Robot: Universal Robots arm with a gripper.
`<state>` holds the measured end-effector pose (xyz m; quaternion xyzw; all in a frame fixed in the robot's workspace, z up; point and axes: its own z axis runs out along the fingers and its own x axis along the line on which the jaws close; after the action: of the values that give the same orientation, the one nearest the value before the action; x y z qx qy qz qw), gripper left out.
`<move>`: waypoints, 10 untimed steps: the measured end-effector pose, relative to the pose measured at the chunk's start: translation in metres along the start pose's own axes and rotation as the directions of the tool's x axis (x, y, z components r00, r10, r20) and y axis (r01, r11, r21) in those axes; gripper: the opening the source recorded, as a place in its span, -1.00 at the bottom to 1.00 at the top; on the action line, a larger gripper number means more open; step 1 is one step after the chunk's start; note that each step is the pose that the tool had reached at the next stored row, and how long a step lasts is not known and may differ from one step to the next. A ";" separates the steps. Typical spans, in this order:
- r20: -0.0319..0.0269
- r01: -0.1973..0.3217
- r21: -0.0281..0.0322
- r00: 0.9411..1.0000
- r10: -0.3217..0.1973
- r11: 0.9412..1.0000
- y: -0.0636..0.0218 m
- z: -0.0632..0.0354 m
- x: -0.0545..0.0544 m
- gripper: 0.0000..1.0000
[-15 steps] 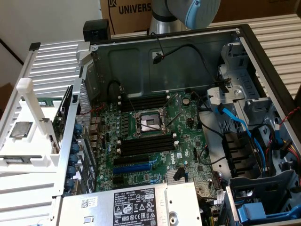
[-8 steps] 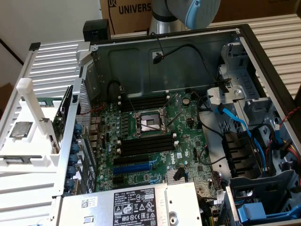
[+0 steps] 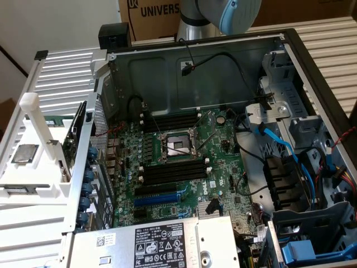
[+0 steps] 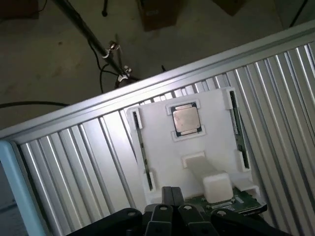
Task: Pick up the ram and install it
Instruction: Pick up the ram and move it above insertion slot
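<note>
My gripper (image 4: 172,212) hangs over white holder (image 4: 157,135) and touches nothing. I see nothing carried. Can't tell whether it is open or closed. Nearest to me is holder's white post (image 4: 210,181), with processor chip (image 4: 186,119) just past it. Ram (image 4: 236,129) stands on edge in slot along one side of holder, off to side of my tip, ungripped. Second thin stick (image 4: 142,152) sits on opposite side. Well away from me is computer case (image 3: 223,61), with motherboard (image 3: 223,167) inside. Its black memory slots (image 3: 170,121) look empty. My read: pickup not yet made, install all left.
</note>
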<state>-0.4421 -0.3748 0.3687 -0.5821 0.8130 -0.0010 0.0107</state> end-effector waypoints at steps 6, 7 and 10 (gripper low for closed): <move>0.000 0.021 0.000 1.000 -0.021 1.000 0.0015 0.0016 0.001 -0.80; 0.000 0.024 0.000 1.000 -0.024 1.000 0.0029 0.0027 0.002 -0.80; 0.001 0.031 0.001 1.000 -0.031 1.000 0.0055 0.0051 0.005 -0.80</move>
<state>-0.4488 -0.3777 0.3634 -0.5945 0.8040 -0.0012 0.0113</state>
